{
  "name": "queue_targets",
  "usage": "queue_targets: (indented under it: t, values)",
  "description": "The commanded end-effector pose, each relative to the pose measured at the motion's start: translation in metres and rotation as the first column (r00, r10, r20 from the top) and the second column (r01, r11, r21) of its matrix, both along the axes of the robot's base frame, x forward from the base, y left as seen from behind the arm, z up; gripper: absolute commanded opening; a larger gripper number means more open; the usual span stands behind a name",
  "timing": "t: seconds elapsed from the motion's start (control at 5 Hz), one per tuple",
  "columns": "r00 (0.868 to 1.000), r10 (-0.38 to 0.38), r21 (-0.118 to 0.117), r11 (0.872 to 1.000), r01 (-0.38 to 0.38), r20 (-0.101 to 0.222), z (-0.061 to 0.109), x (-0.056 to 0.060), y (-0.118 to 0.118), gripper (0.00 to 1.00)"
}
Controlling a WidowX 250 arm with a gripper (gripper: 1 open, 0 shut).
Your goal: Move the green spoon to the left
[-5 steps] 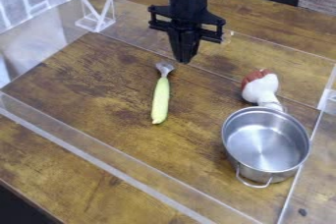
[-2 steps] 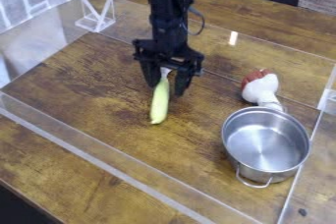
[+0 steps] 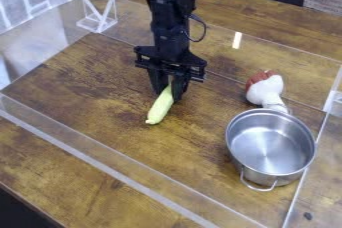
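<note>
Spoon [image 3: 160, 106] first: the green spoon lies on the wooden desk [image 3: 80, 82], roughly in the middle of the scene, its pale yellow-green handle running on a slant from the near left up toward the far right. Only the handle shows; the metal bowl end is hidden under the arm's tool. The gripper [image 3: 170, 84] points straight down onto that far end of the spoon, and the dark jaws stand either side of it, drawn in close to the handle. Whether they are actually pinching it or just bracketing it cannot be told from this view. The near tip of the handle rests on the desk.

Right of the spoon, well apart from it, a red-and-white mushroom toy [image 3: 267, 88] lies on its side. Nearer the camera and also to the right sits a shiny steel pot [image 3: 269, 145], upright with its mouth open. A low clear plastic wall [image 3: 80, 138] edges the working area on the near and left sides. At the far left stands a small clear plastic stand [image 3: 95, 14].
</note>
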State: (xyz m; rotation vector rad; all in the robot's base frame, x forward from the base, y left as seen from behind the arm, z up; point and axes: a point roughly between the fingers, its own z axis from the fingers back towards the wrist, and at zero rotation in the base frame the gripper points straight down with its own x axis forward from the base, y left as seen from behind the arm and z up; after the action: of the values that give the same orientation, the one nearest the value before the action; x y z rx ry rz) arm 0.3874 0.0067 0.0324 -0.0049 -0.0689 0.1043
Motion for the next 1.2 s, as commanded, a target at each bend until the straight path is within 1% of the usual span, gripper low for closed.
queue_targets:
  t: [0.0,0.2,0.4,0.8,1.0]
  values:
    - [0.997,-0.016,-0.004,1.000,0.016,0.079,0.055,-0.002,-0.020,0.00]
    - [0.996,-0.043,-0.009,0.999,0.044,0.084,0.059,-0.003,-0.012,0.00]
    - [0.994,-0.066,-0.004,0.998,0.067,0.087,0.061,-0.003,0.002,0.00]
    - [0.992,-0.079,0.008,0.997,0.078,0.094,0.081,-0.013,0.022,0.00]
    - [0.992,-0.083,0.015,0.997,0.082,0.097,0.088,-0.019,0.033,0.00]
